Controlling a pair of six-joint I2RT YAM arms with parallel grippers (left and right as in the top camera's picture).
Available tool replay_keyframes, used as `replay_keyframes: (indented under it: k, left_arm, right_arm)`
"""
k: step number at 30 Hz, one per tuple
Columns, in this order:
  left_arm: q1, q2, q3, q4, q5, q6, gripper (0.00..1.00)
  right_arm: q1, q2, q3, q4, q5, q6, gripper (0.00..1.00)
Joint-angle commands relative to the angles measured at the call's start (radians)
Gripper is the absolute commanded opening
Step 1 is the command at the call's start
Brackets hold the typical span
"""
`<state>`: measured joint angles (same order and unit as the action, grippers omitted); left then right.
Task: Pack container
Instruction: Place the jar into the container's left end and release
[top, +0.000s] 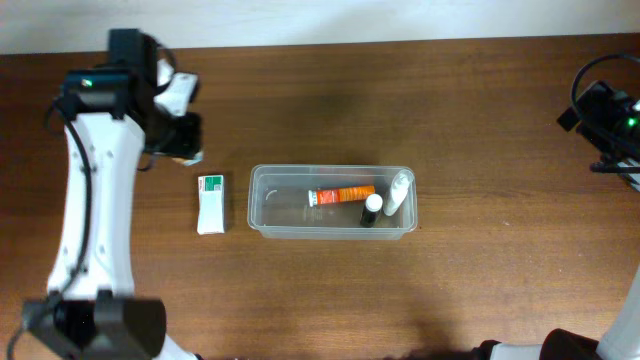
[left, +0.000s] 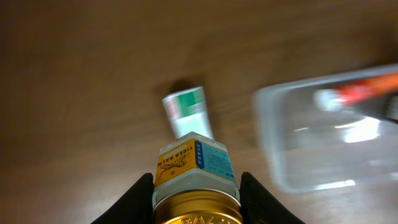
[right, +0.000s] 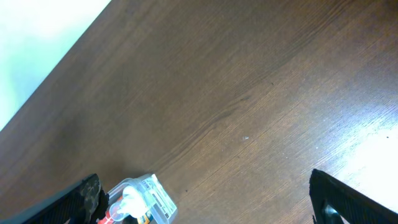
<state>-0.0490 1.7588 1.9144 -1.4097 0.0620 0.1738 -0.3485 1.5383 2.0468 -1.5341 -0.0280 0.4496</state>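
The clear plastic container (top: 278, 210) lies at the table's middle. It holds an orange tube (top: 341, 194), a white bottle (top: 400, 191) and a small black bottle (top: 372, 208) with a white cap. My left gripper (top: 186, 141) is up and to the left of the container, shut on a small jar (left: 196, 169) with a gold lid and an orange and blue label. The left wrist view shows the container (left: 292, 146), blurred, at the right. My right gripper (right: 204, 182) is open and empty, far off at the table's right edge. The container (right: 163, 203) shows small in its view.
A white and green box (top: 210, 203) lies flat just left of the container, below my left gripper. It also shows in the left wrist view (left: 186, 113) beyond the jar. The wooden table's back edge meets a pale wall (right: 43, 37).
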Motion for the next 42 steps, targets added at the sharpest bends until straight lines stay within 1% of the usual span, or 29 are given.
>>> replay_keyframes:
  k: [1,4,6,11,14,16,20,26,30,33,41,42]
  left_arm:
    - [-0.105,-0.024,0.006,0.003,0.035,-0.008,0.21]
    - [-0.195,-0.02,-0.025,0.029,0.035,-0.009,0.21]
    - [-0.249,-0.017,-0.068,0.072,0.036,-0.009,0.21]
    - [-0.367,-0.006,-0.236,0.241,0.035,-0.073,0.21]
    - [-0.412,-0.006,-0.343,0.335,0.035,-0.116,0.21]
    - [-0.431,-0.005,-0.415,0.415,0.034,-0.122,0.21]
    - [-0.442,-0.004,-0.529,0.541,0.011,-0.158,0.22]
    - [-0.439,-0.001,-0.634,0.631,-0.018,-0.163,0.22]
    - [-0.441,0.005,-0.692,0.723,-0.024,-0.163,0.22]
    - [-0.442,0.026,-0.71,0.752,-0.029,-0.163,0.22]
    - [-0.441,0.091,-0.71,0.768,-0.059,-0.163,0.22]
    - [-0.441,0.092,-0.71,0.773,-0.059,-0.163,0.3]
  right_arm:
    - [-0.006,0.004,0.008,0.001,-0.006,0.004,0.98]
    - [-0.006,0.004,0.008,0.001,-0.006,0.004,0.98]
    - [-0.006,0.004,0.008,0.001,-0.006,0.004,0.98]
    - [-0.006,0.004,0.008,0.001,-0.006,0.004,0.98]
    - [-0.006,0.004,0.008,0.001,-0.006,0.004,0.98]
    - [-0.006,0.004,0.008,0.001,-0.006,0.004,0.98]
    - [-0.006,0.004,0.008,0.001,-0.006,0.004,0.98]
    - [-0.006,0.004,0.008,0.001,-0.006,0.004,0.98]
    - [-0.006,0.004,0.008,0.001,-0.006,0.004,0.98]
    - [-0.006,0.004,0.008,0.001,-0.006,0.004,0.98]
    - [-0.006,0.004,0.008,0.001,-0.006,0.004,0.98]
    - [-0.006,0.004,0.008,0.001,-0.006,0.005,0.98]
